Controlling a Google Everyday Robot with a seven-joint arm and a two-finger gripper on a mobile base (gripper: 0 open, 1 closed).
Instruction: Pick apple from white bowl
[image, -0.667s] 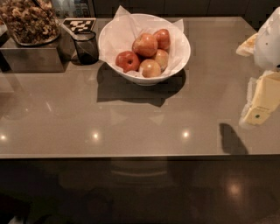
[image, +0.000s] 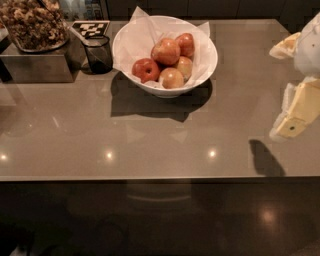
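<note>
Currently the apple (image: 166, 51) tops the pile in the white bowl (image: 165, 91), well left of the gripper (image: 299, 107), whose spread I cannot tell.

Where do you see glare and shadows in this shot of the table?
Camera view: small glare spots dot the table near its front edge; the white bowl casts a dark shadow toward the camera and left; the hand, at the right edge above the table, drops a smaller shadow below it; the foreground is nearly black.
</note>
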